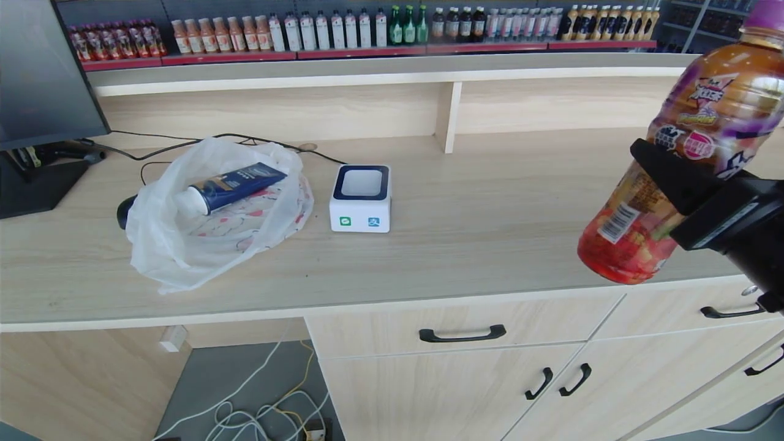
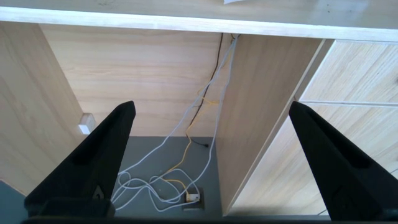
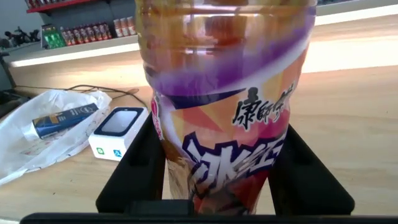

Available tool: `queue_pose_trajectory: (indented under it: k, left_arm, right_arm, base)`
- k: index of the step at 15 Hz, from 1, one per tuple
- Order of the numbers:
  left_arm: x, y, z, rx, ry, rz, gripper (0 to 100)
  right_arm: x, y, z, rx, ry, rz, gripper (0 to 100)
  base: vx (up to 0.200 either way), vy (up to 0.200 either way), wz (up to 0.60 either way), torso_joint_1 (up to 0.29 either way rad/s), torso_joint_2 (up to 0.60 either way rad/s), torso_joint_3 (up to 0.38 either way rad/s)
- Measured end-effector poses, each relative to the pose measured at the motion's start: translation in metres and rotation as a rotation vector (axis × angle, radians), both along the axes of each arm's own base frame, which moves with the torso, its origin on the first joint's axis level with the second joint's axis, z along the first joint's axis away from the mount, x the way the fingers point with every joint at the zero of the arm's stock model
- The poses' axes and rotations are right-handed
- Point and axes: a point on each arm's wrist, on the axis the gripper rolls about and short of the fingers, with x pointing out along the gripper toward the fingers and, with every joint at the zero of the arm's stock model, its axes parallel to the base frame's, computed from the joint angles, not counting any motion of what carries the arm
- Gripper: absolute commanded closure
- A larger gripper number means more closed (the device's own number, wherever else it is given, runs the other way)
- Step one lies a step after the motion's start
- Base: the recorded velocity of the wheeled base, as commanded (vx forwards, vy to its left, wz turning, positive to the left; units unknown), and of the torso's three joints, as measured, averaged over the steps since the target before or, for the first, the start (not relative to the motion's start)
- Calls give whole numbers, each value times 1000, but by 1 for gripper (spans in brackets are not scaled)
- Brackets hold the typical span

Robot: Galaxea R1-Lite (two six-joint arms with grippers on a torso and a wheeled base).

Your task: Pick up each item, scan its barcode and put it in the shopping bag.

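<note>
My right gripper (image 1: 695, 184) is shut on a drink bottle (image 1: 680, 153) with an orange-purple label and a purple cap, held tilted in the air above the counter's right front edge; its barcode faces down and left. Close up, the bottle (image 3: 227, 99) sits between the black fingers (image 3: 134, 168). The white scanner box (image 1: 361, 198) with a dark-framed window stands mid-counter. Left of it lies the white shopping bag (image 1: 184, 245) with a blue tube (image 1: 236, 184) in it. My left gripper (image 2: 211, 162) hangs open at counter height by the front edge, facing cables on the floor.
A monitor (image 1: 43, 67) and its stand occupy the counter's far left, with cables running behind the bag. A raised wooden shelf with a divider (image 1: 450, 116) backs the counter. Drawers with black handles (image 1: 462, 335) are below. Bare counter lies between scanner and bottle.
</note>
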Motion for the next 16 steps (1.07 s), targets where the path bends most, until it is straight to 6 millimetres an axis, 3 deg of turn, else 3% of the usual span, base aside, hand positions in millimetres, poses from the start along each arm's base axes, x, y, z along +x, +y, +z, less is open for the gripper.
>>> queue_pose_trajectory:
  k: [16]
  left_arm:
    - [0,0,0,-3,0,0,0]
  right_arm:
    - [-9,-6,9,14,-40,2,100]
  base:
    - [0,200,0,1,3,4]
